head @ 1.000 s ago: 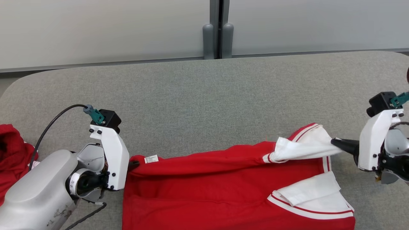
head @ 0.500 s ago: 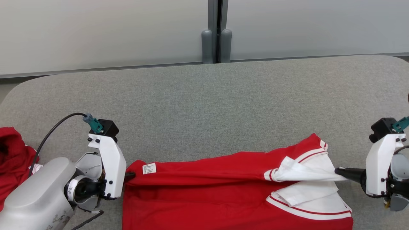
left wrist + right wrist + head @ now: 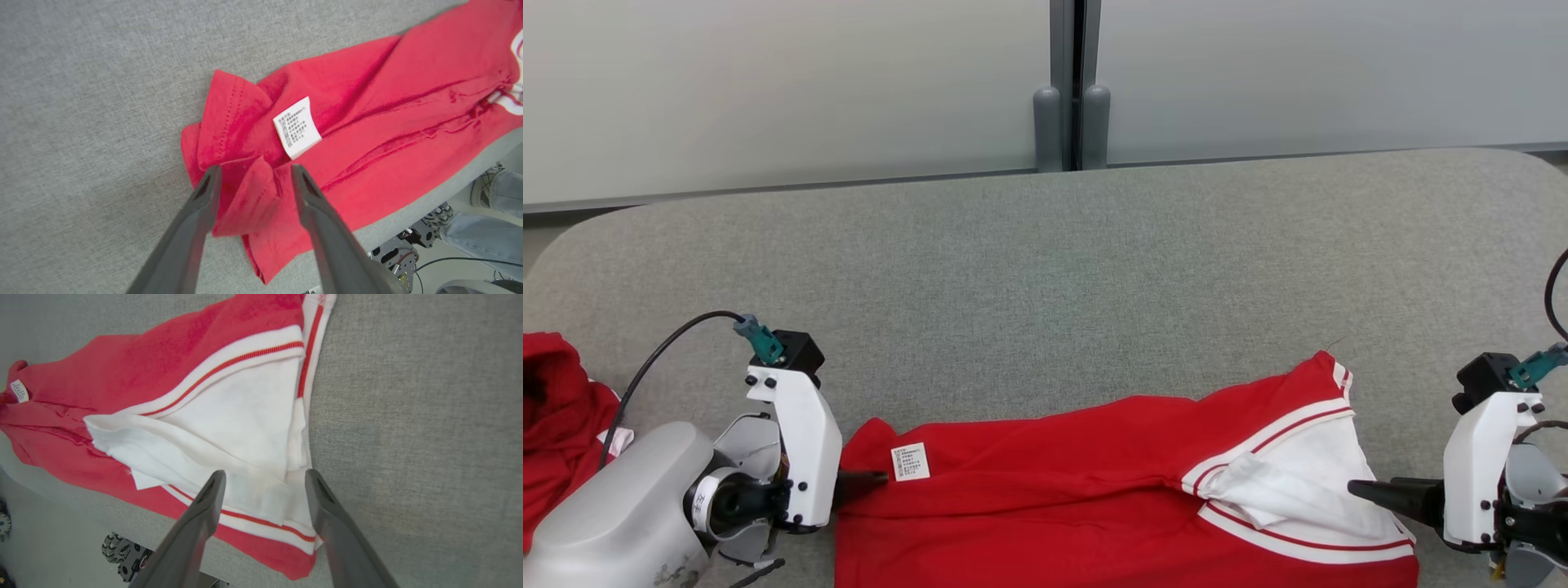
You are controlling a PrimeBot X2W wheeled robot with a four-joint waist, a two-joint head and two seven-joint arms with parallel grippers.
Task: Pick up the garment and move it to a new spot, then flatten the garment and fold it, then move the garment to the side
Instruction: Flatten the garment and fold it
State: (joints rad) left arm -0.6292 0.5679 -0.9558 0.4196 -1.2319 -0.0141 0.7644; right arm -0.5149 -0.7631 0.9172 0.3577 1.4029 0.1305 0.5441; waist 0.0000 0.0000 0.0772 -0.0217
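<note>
The red garment (image 3: 1054, 482) lay along the near edge of the table (image 3: 1045, 269). The left gripper (image 3: 255, 169) at its left corner and the right gripper (image 3: 264, 473) at its white right end both stood parted, grasping nothing.

Counts on one worktop (image 3: 1045, 269)
Two red garments: spread garment (image 3: 1054, 490), bunched garment (image 3: 556, 408). One label (image 3: 910, 461). Two grippers: left gripper (image 3: 255, 168), right gripper (image 3: 265, 473).
</note>
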